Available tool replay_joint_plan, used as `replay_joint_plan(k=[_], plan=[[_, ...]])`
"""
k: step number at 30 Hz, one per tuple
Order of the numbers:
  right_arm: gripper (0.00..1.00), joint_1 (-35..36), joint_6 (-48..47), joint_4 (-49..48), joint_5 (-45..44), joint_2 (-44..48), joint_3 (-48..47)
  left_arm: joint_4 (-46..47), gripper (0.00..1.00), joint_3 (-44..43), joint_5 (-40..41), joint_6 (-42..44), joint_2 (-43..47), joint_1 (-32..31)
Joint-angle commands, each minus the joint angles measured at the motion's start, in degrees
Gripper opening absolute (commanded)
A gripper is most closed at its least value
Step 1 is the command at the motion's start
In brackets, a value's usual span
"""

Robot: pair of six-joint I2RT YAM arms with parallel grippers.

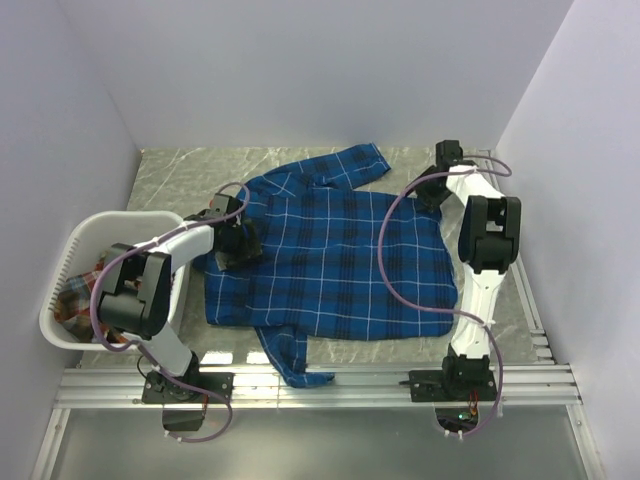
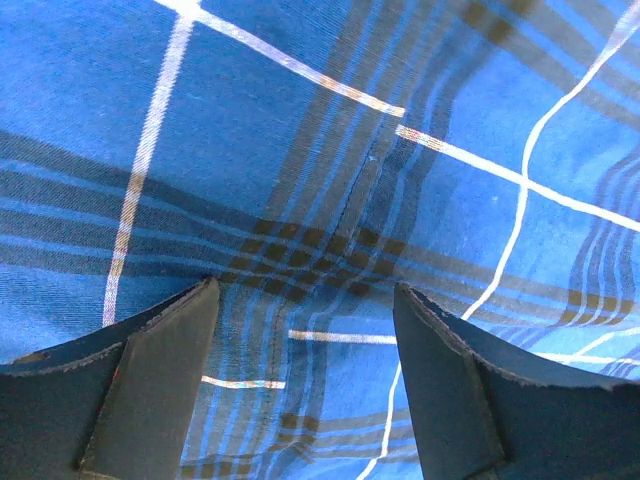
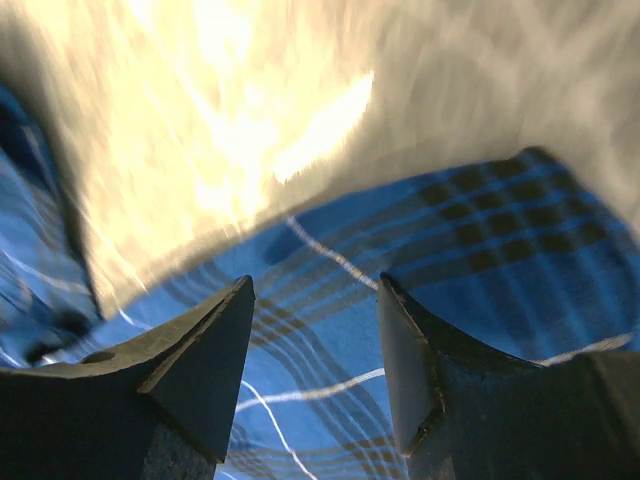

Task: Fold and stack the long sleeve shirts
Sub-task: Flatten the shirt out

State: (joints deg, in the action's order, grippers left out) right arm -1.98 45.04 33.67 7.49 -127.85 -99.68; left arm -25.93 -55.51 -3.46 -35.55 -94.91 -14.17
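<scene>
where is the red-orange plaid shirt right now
Top view: the red-orange plaid shirt sits bunched inside the white plastic laundry basket at left, beside the left arm.

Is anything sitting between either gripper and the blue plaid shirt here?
Nothing visible does. The left gripper hangs open right over the blue shirt, only cloth showing between its jaws. The right gripper is open at the shirt's edge, with the table beyond.

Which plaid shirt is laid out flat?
The royal blue plaid shirt, spread across the grey table; the red-orange plaid shirt lies bunched inside the white plastic basket.
</scene>
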Motion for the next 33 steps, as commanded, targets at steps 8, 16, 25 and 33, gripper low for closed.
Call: replay_joint_plan(k=[8, 16, 25, 33], plan=[[0.61, -4.6, -1.9, 3.9, -1.1, -9.5, -16.1, -3.6, 0.81, 0.2, -1.6, 3.4, 3.5, 1.3], [0.64, -3.6, -8.1, -0.6, -1.3, 6.8, -8.8, -1.4, 0.87, -8.5, -3.5, 1.6, 6.8, 0.0], [0.63, 3.5, -4.2, -8.8, 10.3, 26.3, 21.5, 3.3, 0.84, -10.7, 0.6, -0.5, 1.9, -0.1], [0.63, 5.2, -0.4, -17.9, 12.7, 27.1, 38.1, 6.3, 0.83, -9.5, 2.1, -3.0, -5.5, 2.2]])
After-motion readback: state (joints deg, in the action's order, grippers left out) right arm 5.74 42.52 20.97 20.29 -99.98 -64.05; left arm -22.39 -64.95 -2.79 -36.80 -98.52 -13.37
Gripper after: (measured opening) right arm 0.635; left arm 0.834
